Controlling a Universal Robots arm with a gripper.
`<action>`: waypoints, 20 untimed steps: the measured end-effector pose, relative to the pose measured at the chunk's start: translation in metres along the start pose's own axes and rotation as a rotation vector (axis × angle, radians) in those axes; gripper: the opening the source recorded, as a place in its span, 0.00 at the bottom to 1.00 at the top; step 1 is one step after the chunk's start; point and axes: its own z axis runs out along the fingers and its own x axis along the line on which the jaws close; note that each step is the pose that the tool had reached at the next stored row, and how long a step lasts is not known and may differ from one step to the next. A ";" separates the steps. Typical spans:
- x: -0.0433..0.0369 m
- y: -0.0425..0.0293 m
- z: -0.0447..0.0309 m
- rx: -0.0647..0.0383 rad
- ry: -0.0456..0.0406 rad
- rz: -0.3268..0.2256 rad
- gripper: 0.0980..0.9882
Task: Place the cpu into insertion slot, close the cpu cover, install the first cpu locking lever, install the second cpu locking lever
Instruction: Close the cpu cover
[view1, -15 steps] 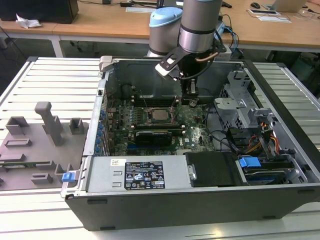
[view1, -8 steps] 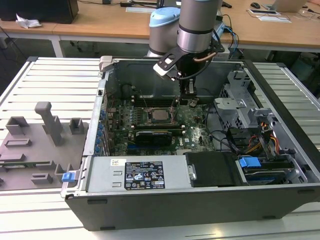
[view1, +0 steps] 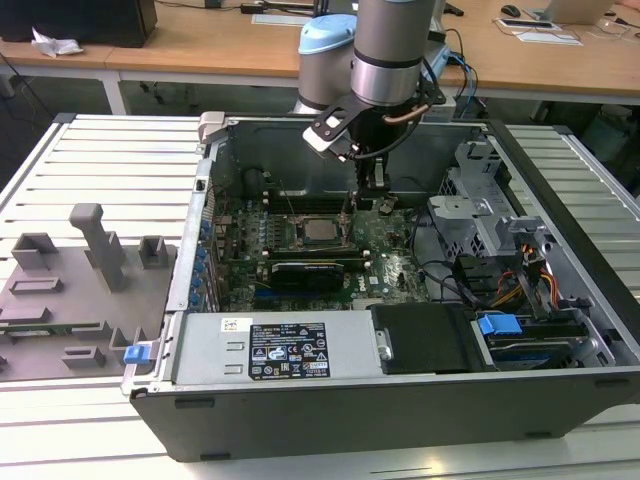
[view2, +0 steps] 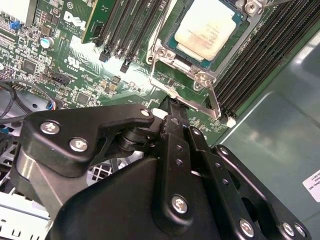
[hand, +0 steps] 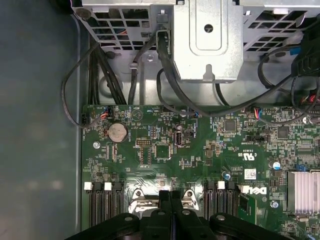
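claw (view2: 170, 104) closed near cpu (view2: 206, 26); white label (view2: 312, 185) on case wall (view2: 270, 125)

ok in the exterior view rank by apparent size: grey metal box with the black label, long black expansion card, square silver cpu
1. grey metal box with black label
2. long black expansion card
3. square silver-grey cpu
The box is nearest the camera, but clearly largest.

The case (view1: 400, 415) lies on the desk (view1: 100, 160), with a fixture (view1: 90, 280) beside it on the exterior view's left. In the case, the board (view1: 390, 250) carries the cpu (view1: 320, 230) between memory slots (view2: 270, 45). The tool (view1: 372, 185) hangs over the board, just beside the cpu.
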 end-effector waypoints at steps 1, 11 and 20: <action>0.0000 -0.0005 0.0000 0.000 0.0000 0.000 0.01; 0.0000 -0.0033 -0.0001 0.000 0.0000 0.000 0.01; 0.0000 -0.0055 -0.0002 0.000 0.0000 0.000 0.01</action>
